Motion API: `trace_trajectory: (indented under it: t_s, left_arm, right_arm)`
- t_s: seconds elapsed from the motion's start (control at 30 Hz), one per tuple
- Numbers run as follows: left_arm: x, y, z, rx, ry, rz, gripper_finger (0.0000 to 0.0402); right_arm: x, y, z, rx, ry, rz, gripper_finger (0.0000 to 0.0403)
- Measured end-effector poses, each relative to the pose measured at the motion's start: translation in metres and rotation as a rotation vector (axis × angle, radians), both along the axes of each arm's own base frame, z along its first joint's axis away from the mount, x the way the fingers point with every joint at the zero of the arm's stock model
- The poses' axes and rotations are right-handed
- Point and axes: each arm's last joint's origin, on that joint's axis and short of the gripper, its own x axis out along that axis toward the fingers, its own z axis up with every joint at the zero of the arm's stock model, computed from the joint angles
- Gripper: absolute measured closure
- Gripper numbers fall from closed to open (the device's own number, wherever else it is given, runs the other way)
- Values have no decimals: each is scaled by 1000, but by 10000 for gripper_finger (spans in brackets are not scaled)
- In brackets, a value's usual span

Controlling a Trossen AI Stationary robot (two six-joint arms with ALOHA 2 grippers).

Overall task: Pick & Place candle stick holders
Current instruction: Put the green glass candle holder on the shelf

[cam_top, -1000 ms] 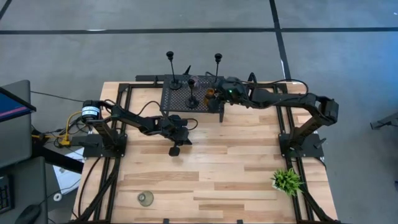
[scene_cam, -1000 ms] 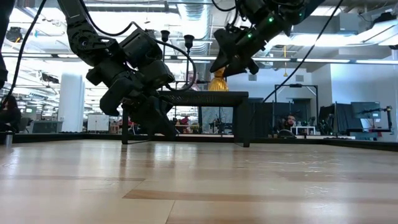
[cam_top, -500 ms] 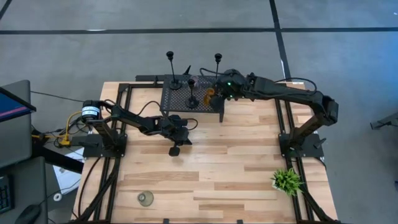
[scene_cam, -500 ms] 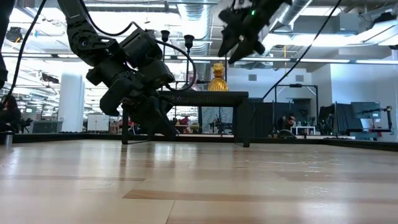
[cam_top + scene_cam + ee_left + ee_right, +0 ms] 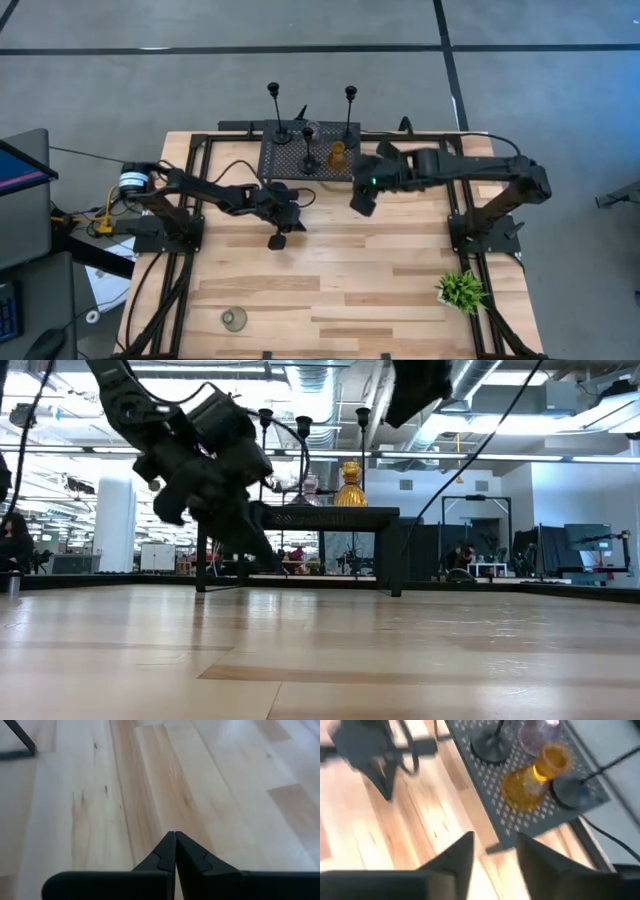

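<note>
Candle stick holders on rack, wooden table

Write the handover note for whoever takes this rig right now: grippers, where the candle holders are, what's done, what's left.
Right gripper: open, empty, raised over the table in front of the rack.
Left gripper: shut, empty, over bare wood near the table's middle.
On the rack: amber holder, pink holder and three slim black holders, all upright.
Grey-green holder: alone near the front left corner of the table, not on the rack.
Done: five holders stand on the rack.
Left: probably the grey-green holder; the left arm is nearer to it.
</note>
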Motion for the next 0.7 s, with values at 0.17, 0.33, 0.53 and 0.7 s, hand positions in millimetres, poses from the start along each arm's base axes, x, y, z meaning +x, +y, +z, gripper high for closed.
trace_trajectory:
  t_s: [0.17, 0.33, 0.53, 0.7]
  left_arm:
    - [-19, -6, 20, -2, 18, -14, 395]
    - [-52, -22, 40, -6, 82, -71, 396]
    - [-98, -46, 40, 6, -13, -204, 397]
    - [-135, -55, 27, -59, -60, -247, 397]
  right_arm:
    - [-6, 37, -6, -57, 17, 14, 373]
    - [-14, 71, -31, -71, 80, 92, 387]
    - [-23, 100, -68, -81, 83, 156, 398]
    - [-29, 108, -91, -95, -5, 167, 397]
